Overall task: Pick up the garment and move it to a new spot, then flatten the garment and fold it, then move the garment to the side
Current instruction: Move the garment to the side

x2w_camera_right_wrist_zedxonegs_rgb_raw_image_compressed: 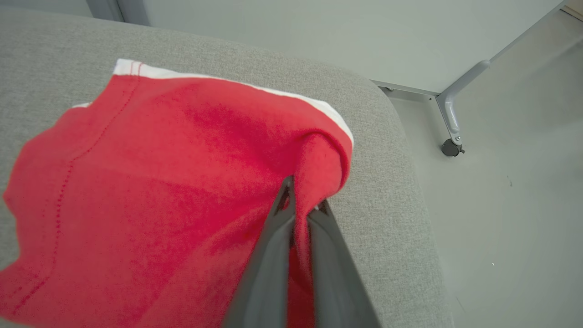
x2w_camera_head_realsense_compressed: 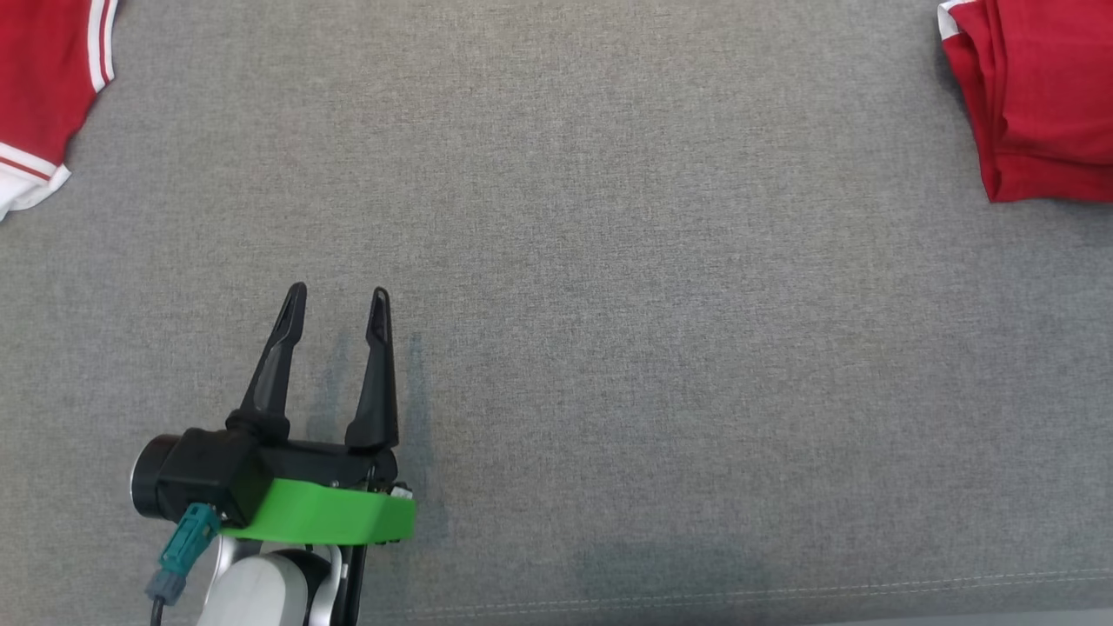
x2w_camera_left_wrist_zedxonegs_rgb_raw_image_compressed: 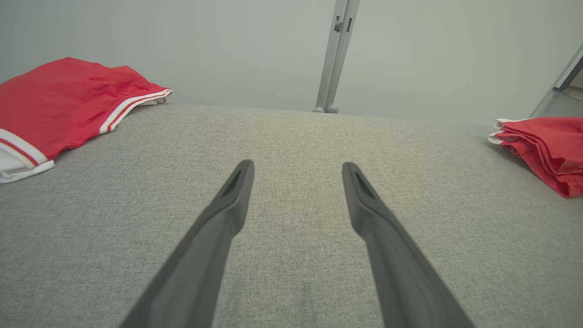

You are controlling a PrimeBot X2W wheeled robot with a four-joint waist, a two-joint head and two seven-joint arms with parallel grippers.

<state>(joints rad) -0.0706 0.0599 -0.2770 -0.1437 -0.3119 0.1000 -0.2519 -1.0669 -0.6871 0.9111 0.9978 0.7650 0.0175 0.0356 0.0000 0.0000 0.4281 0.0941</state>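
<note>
Between the tightly closed fingers of the right pincer sits a pinch of the folded red garment. It is gripped at the edge so that, I judge, the whole stack can travel as one piece. The rest of the fold lies flat ahead and to the left of that pincer, close to the rounded corner of the grey tabletop. That suits the last step, moving it aside. The left pincer hangs wide and empty above bare cloth, with the garment well apart to its right, and is probably parked out of the way. Ahead and to its left lies a striped garment, not touched by either pincer.
</note>
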